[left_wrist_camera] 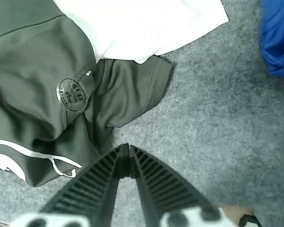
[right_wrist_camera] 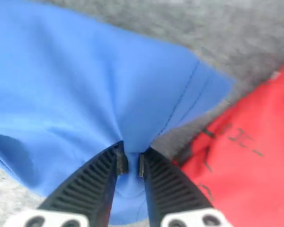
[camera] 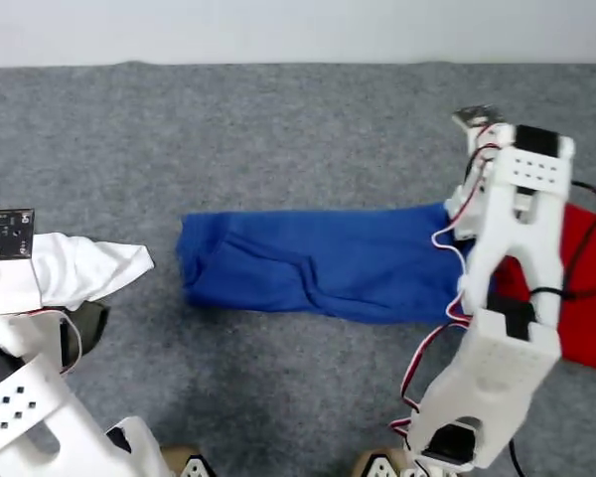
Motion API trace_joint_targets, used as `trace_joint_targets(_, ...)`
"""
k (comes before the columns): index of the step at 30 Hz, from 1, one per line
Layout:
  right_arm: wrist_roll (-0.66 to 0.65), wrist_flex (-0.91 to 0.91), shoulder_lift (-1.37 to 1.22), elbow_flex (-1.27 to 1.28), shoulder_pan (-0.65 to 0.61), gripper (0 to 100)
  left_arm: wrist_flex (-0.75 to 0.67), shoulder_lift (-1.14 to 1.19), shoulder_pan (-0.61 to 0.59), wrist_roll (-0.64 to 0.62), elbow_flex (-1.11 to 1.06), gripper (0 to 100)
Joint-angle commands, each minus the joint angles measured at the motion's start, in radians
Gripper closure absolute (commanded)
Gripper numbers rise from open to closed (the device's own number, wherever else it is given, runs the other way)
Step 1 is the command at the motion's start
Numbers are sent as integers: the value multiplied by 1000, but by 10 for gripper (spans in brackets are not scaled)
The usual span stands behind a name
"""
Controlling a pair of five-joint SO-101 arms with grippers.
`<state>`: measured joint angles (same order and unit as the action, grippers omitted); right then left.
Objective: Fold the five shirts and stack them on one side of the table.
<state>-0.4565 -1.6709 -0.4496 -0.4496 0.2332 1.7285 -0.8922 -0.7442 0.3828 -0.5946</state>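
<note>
**Right hand pinches the blue shirt's end; left hand shut beside the pile**

The blue shirt (camera: 318, 263) lies as a long band across the middle of the grey worktop (camera: 278, 129), running from side to side, with soft creases along it. The right arm reaches over the band's right end. In the right wrist view the right hand (right_wrist_camera: 130, 163) has its fingers drawn almost together on a fold of the blue cloth, which puckers up into a ridge between them.

Just beside that end, at the worktop's right edge, lies the red shirt (camera: 586, 298), partly covered by the arm in the high view. In the right wrist view a narrow wedge of grey worktop shows between the blue corner and the red cloth.

At the left edge the white shirt (camera: 84, 268) lies on top of a dark green shirt (left_wrist_camera: 33, 85), well apart from the blue band. The dark green shirt carries a round label (left_wrist_camera: 72, 94) and a white printed mark.

The left hand (left_wrist_camera: 128, 156) is over bare worktop just beside the dark green shirt's sleeve. Its fingers meet at the tips and nothing is between them.
</note>
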Motion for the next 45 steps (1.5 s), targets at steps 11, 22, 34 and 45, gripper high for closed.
trace_joint_targets(11, -103, -41, 101, -23, 10, 988, 9, -11, 5, 12, 2, 993)
trace_joint_targets(22, 31, -116, 150, -23, -378, 988, 9, -11, 5, 8, 2, 993)
trace_joint_targets(34, 81, -36, 183, -23, -702, 988, 11, -18, 3, 8, 1, 993)
trace_joint_targets(45, 74, 206, 76, -23, -822, 988, 12, -18, 3, -23, 1, 993)
